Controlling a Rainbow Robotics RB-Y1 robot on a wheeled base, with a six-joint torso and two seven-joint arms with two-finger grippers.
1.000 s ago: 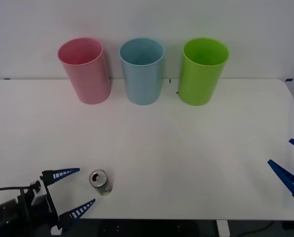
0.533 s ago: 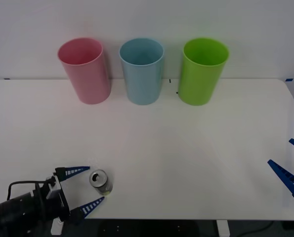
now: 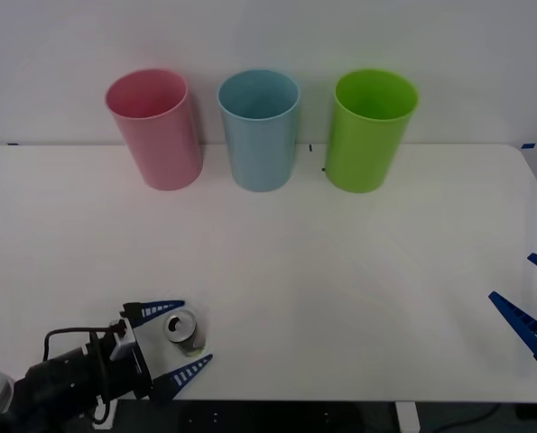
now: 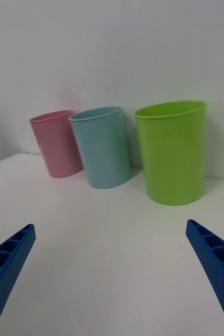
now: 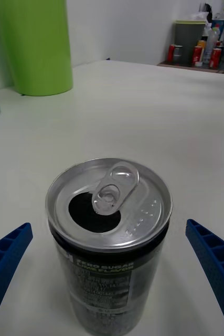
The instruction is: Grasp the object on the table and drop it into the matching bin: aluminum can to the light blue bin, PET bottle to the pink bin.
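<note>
Since a second ago your left gripper (image 3: 180, 339) has slid forward along the near edge of the table (image 3: 358, 271), and its blue fingers (image 3: 160, 308), spread wide, now straddle the aluminum can (image 3: 183, 330) without touching it. You hold nothing yet. The can stands upright close to the table's near left edge, its silver top and pull tab facing up, its mouth already opened; in the left wrist view it (image 5: 109, 236) sits centred between the two fingers with a gap on each side.

Your right gripper (image 3: 532, 302) hangs wide open and unladen at the near right edge, well apart from the can.

Beyond the can you have a broad stretch of bare white tabletop. At the far edge stand three bins in a row: the pink bin (image 3: 155, 129) on the left, the light blue bin (image 3: 260, 129) in the middle, a bright green bin (image 3: 369, 129) on the right.
</note>
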